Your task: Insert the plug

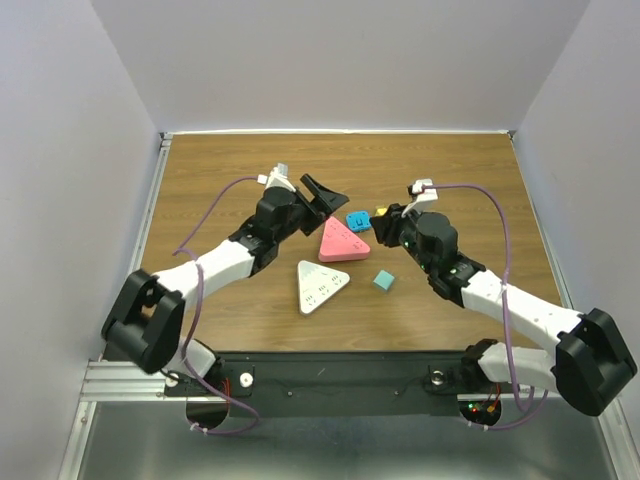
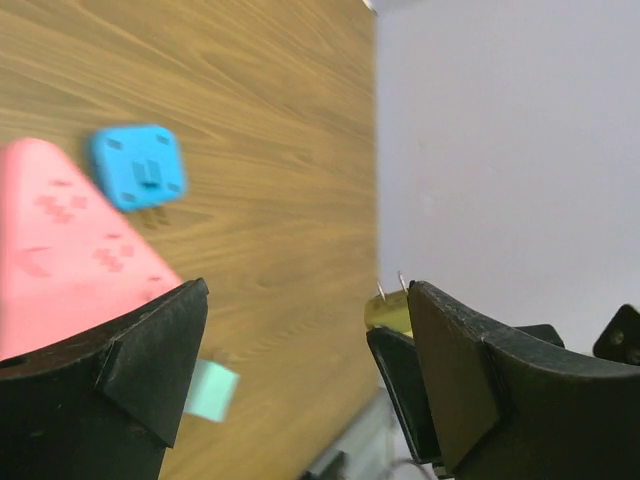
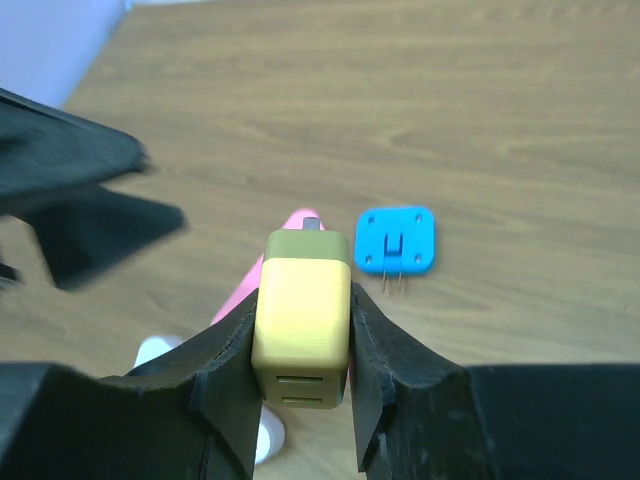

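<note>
Right wrist view: the right end effector (image 3: 301, 322) is clamped on a yellow rectangular plug block with an olive-coloured far end (image 3: 301, 318), one finger pressed against each long side. The block is held above the brown wood-grain worktop (image 3: 480, 110). Beyond it, part of a pink triangular socket block (image 3: 300, 218) shows. A blue square plug (image 3: 396, 241) lies on the worktop just to the right of that, two metal prongs visible at its near edge.

Top external view: the right end effector (image 1: 388, 215) holds the yellow block near the far corner of the pink socket block (image 1: 342, 242), with the blue plug (image 1: 357, 220) between the two end effectors. A white triangular socket block (image 1: 321, 286) lies nearer the arm bases, close beside the pink one. A small teal cube (image 1: 383, 282) sits to its right, apart from both.

Left wrist view: the left end effector (image 2: 300, 310) is spread wide and grips nothing. Through the gap the pink block, the blue plug (image 2: 138, 167) and the teal cube (image 2: 212, 390) are seen. The yellow block's two prongs show beside the right-hand finger (image 2: 460, 350).
</note>
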{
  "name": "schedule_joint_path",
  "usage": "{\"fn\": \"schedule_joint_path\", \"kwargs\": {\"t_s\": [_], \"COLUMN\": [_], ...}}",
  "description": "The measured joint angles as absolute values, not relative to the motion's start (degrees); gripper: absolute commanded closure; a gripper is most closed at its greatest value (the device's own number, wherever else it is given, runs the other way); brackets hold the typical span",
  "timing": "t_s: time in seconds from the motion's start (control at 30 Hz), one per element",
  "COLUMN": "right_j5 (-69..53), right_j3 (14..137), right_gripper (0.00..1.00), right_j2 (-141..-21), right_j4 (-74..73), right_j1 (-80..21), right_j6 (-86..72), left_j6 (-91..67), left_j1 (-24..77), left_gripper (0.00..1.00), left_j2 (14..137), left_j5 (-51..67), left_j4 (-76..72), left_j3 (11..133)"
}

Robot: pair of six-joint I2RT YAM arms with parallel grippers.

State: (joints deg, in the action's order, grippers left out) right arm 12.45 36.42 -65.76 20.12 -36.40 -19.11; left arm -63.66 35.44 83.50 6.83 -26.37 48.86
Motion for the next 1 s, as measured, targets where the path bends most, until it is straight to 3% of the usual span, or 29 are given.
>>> {"fn": "schedule_joint_path", "kwargs": {"t_s": [0.37,0.67,1.0], "right_j5": [2.5,-0.1,-1.7], "right_j3": [36.4,36.4,36.6], "right_gripper": [1.0,1.0,1.0], "right_j2": [-75.8,-77.3,-83.1], "right_j4": [10.1,1.2,-1.4], "right_j1": [-40.2,-41.8,-42.6], "right_j6": [-23.2,-25.7,-26.4], "left_j6": [-50.0,-49.8,-49.9], "left_j1": [36.7,38.9,41.1], "left_gripper": [0.08,0.08,0.07], "left_j2": [64.5,63.9,64.5], "left_j5": [-9.8,-10.0,-6.7], "left_j4": [-7.6,-0.1,-0.2], "left_j3": [39.8,31.7,30.9]}}
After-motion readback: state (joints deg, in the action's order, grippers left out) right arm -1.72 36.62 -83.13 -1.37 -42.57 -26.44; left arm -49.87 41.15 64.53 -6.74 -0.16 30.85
